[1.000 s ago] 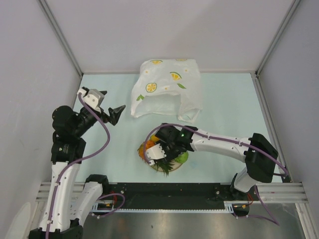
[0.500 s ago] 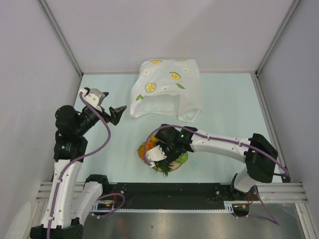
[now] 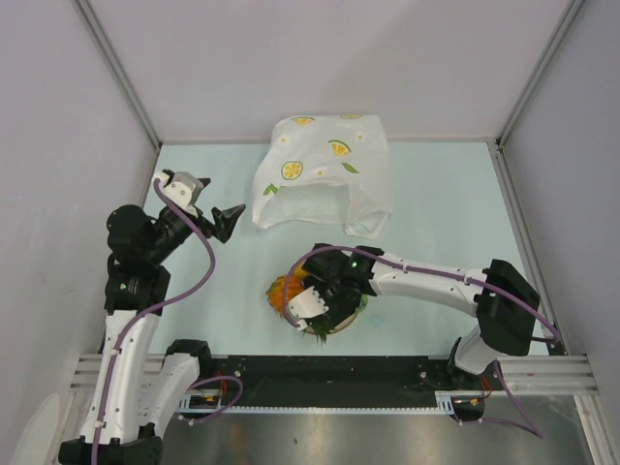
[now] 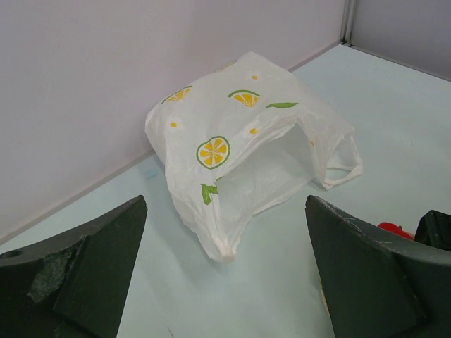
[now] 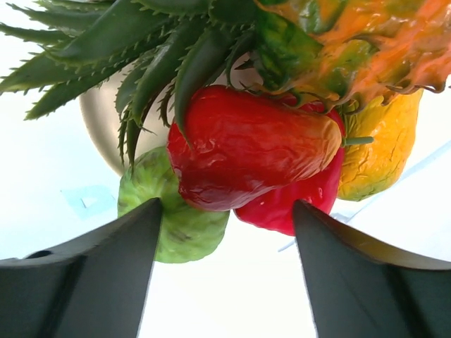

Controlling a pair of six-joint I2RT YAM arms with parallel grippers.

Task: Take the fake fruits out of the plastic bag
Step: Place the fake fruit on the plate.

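The pale green table (image 3: 436, 194) carries the plastic bag (image 3: 325, 170) near its far edge. The bag stands puffed up, its long side running left to right, its mouth gaping toward the table's front edge. What shows of its inside in the left wrist view looks hollow, so the bag is probably emptied.

The left gripper (image 3: 230, 218) hangs just beside the bag's left corner, aimed at the mouth, fingers spread and holding nothing. It is the nearer of the two to the bag.

The right gripper (image 3: 308, 302) sits low over the round beige plate (image 5: 102, 130) near the table's front edge, well apart from the bag. Its fingers are also spread, with nothing between them.

The fake fruits are heaped on that plate, directly ahead of the right fingers: the pineapple (image 5: 366, 42) on top, its leaves pointing left, then the mango shape (image 5: 380, 155), the red piece (image 5: 246, 148) and the green piece (image 5: 176, 229)
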